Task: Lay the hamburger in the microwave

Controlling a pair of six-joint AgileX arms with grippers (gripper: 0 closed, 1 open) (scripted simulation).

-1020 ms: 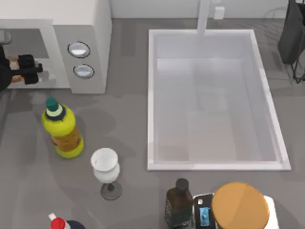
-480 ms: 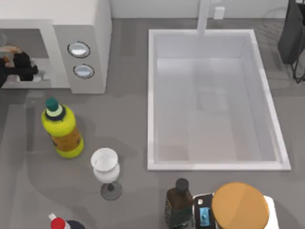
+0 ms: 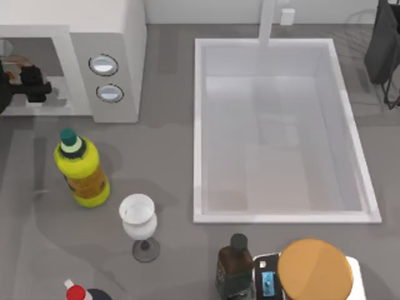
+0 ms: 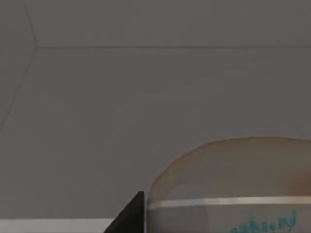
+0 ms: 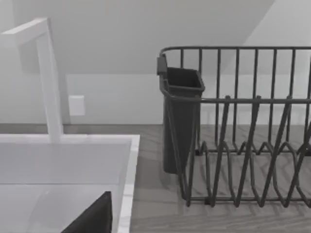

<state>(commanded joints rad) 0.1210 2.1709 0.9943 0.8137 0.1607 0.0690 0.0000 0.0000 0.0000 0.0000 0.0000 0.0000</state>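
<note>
Where microwave (image 3: 119,37) opens, left gripper (image 3: 34,89) seemingly inside

This is a rendered kitchen counter. A white sink basin (image 3: 281,131) with a faucet (image 3: 267,22) fills the centre and right of the top view, a microwave (image 3: 109,59) sits at upper left, and a dark wire dish rack (image 5: 243,126) stands beside the sink. Bottles such as a yellow bottle (image 3: 81,169) and a wine glass (image 3: 139,219) stand on the grey counter (image 3: 169,156) at lower left.

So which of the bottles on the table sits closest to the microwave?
The yellow bottle with the green cap, standing just in front of the microwave. The dark bottle and the red-capped one stand farther off, at the table's near edge.
</note>
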